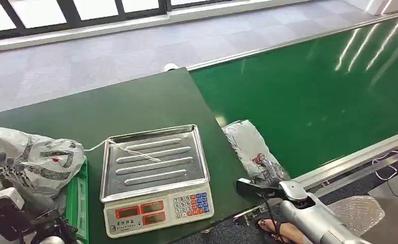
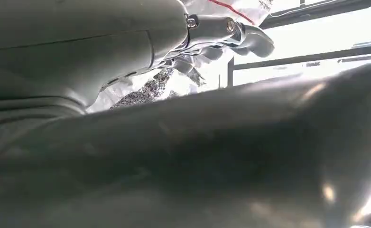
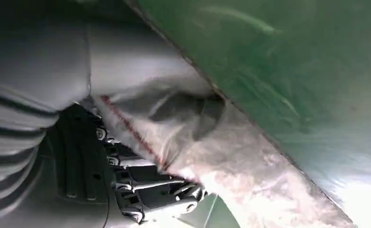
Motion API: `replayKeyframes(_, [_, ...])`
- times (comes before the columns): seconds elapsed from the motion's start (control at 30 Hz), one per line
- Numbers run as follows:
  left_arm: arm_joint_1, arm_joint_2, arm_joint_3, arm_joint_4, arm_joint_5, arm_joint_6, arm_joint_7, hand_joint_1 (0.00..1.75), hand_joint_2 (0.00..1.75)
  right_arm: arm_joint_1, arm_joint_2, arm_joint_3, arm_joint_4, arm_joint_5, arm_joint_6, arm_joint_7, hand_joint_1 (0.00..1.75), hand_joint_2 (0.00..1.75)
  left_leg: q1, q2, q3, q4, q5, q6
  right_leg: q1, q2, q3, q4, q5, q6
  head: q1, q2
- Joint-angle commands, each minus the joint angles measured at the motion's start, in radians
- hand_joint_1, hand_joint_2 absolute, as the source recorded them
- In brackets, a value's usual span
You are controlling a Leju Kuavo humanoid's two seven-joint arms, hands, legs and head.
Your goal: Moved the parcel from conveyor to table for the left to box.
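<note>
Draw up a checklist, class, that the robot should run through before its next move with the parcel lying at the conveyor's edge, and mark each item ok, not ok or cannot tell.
1. Right hand has hold of the parcel: ok, its fingers are wrapped on the wrapping in the right wrist view.
2. Parcel lifted off the conveyor: not ok, it lies at the belt's edge beside the table.
3. Scale tray bare: ok, apart from a thin cord across it.
4. Left hand free to receive: not ok, it rests against another bag.
5. Grip firm enough to lift: cannot tell.
</note>
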Motion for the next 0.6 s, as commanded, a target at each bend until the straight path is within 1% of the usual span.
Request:
replayKeyframes(0.03, [-0.01,0.012,-0.014,0.084,0.007,-0.005,0.005,0.0,0.0,0.149,0.008,0.142,0.056,0.002,0.042,-0.001,1.75,1.75,-0.001,-0.015,-0.02,0.002,0.008,0.002,0.0,-0.013,-0.014,0.0,0.004,0.001,0.0,0.0])
replayKeyframes(0.07, [-0.01,0.012,-0.014,0.084,0.007,-0.005,0.005,0.0,0.0,0.149,0.008,0.142,0.056,0.002,0.042,-0.001,1.75,1.75,0.0,-0.012,-0.015,0.002,0.006,0.002,0.0,-0.011,-0.01,0.001,0.002,0.001,0.0,0.0])
replayKeyframes(0.1, [-0.01,0.013,-0.014,0.086,0.007,-0.006,0.005,0.0,0.0,0.148,0.007,0.141,0.057,-0.002,0.042,0.001,1.75,1.75,-0.001,-0.016,-0.017,0.001,0.008,0.002,-0.001,-0.014,-0.012,0.0,0.003,0.001,0.0,0.0])
replayKeyframes(0.13, [-0.01,0.014,-0.013,0.087,0.008,-0.006,0.006,0.0,0.0,0.148,0.007,0.142,0.057,-0.004,0.042,0.002,1.75,1.75,0.001,-0.011,-0.01,0.003,0.003,0.001,0.001,-0.01,-0.006,0.001,0.0,0.001,0.0,0.0])
replayKeyframes(0.17, [-0.011,0.013,-0.011,0.088,0.008,-0.008,0.006,0.0,0.0,0.147,0.006,0.147,0.057,-0.012,0.041,0.005,1.75,1.75,-0.001,-0.015,-0.018,0.002,0.006,0.002,-0.001,-0.013,-0.013,0.001,0.002,0.001,0.0,0.0])
replayKeyframes(0.2, [-0.011,0.013,-0.011,0.088,0.008,-0.008,0.006,0.0,0.0,0.147,0.006,0.147,0.057,-0.012,0.041,0.005,1.75,1.75,0.0,-0.012,-0.012,0.003,0.003,0.001,0.001,-0.011,-0.007,0.001,-0.001,0.001,0.0,0.0])
replayKeyframes(0.23, [-0.014,0.013,-0.01,0.092,0.008,-0.009,0.006,0.0,0.0,0.147,0.003,0.152,0.057,-0.018,0.041,0.008,1.75,1.75,0.0,-0.015,-0.017,0.002,0.005,0.001,0.0,-0.013,-0.011,0.001,0.001,0.001,0.0,0.0])
replayKeyframes(0.27, [-0.017,0.012,-0.01,0.096,0.008,-0.01,0.006,0.0,0.0,0.147,0.001,0.155,0.057,-0.023,0.042,0.009,1.75,1.75,0.001,-0.011,-0.01,0.003,0.001,0.001,0.001,-0.01,-0.005,0.001,-0.001,0.0,0.0,0.0])
replayKeyframes(0.3, [-0.018,0.012,-0.009,0.097,0.008,-0.01,0.006,0.0,0.0,0.147,0.0,0.157,0.057,-0.026,0.042,0.01,1.75,1.75,0.0,-0.015,-0.017,0.002,0.005,0.001,0.0,-0.013,-0.011,0.001,0.0,0.001,0.0,0.0])
replayKeyframes(0.33, [-0.019,0.011,-0.009,0.1,0.008,-0.011,0.006,0.0,0.0,0.148,0.0,0.159,0.056,-0.029,0.042,0.011,1.75,1.75,0.001,-0.011,-0.009,0.003,0.001,0.001,0.001,-0.01,-0.005,0.001,-0.003,0.0,0.0,0.0])
replayKeyframes(0.37, [-0.021,0.01,-0.01,0.104,0.008,-0.012,0.006,0.0,0.0,0.149,0.001,0.164,0.054,-0.035,0.042,0.014,1.75,1.75,0.0,-0.015,-0.016,0.002,0.004,0.001,0.0,-0.014,-0.01,0.001,-0.001,0.0,0.0,0.0])
replayKeyframes(0.4, [-0.021,0.01,-0.01,0.104,0.008,-0.012,0.006,0.0,0.0,0.15,0.002,0.164,0.054,-0.035,0.04,0.016,1.75,1.75,0.001,-0.012,-0.01,0.003,0.0,0.001,0.001,-0.011,-0.005,0.002,-0.003,0.0,0.0,0.0])
replayKeyframes(0.43, [-0.021,0.009,-0.01,0.106,0.008,-0.012,0.006,0.0,0.0,0.152,0.004,0.164,0.052,-0.036,0.039,0.019,1.75,1.75,0.001,-0.015,-0.013,0.002,0.002,0.001,0.001,-0.013,-0.007,0.001,-0.002,0.0,0.0,0.0])
replayKeyframes(0.47, [-0.022,0.008,-0.011,0.108,0.008,-0.012,0.006,0.0,0.0,0.155,0.006,0.17,0.047,-0.037,0.04,0.019,1.75,1.75,0.002,-0.012,-0.007,0.003,-0.001,0.001,0.002,-0.01,-0.002,0.002,-0.004,0.0,0.0,0.0])
replayKeyframes(0.5, [-0.021,0.008,-0.011,0.108,0.008,-0.012,0.006,0.0,0.0,0.157,0.01,0.171,0.046,-0.038,0.039,0.021,1.75,1.75,0.001,-0.015,-0.013,0.003,0.002,0.001,0.001,-0.013,-0.007,0.001,-0.003,0.0,0.0,0.0])
replayKeyframes(0.53, [-0.022,0.008,-0.011,0.109,0.008,-0.013,0.006,0.0,0.0,0.155,0.014,0.173,0.047,-0.039,0.038,0.022,1.75,1.75,0.001,-0.015,-0.012,0.002,0.002,0.001,0.001,-0.013,-0.007,0.001,-0.003,0.0,0.0,0.0])
replayKeyframes(0.57, [-0.019,0.008,-0.009,0.102,0.008,-0.016,0.006,0.0,0.0,0.14,0.024,0.175,0.055,-0.037,-0.018,0.021,1.75,1.75,0.001,-0.016,-0.014,0.003,0.002,0.001,0.001,-0.014,-0.009,0.002,-0.003,0.0,0.0,0.0])
replayKeyframes(0.6, [-0.014,0.011,-0.005,0.097,0.01,-0.015,0.007,0.0,0.0,0.125,0.031,0.173,0.058,-0.036,-0.033,0.018,1.75,1.75,0.003,-0.01,-0.004,0.004,-0.003,0.0,0.003,-0.009,0.001,0.002,-0.006,-0.001,0.0,0.0])
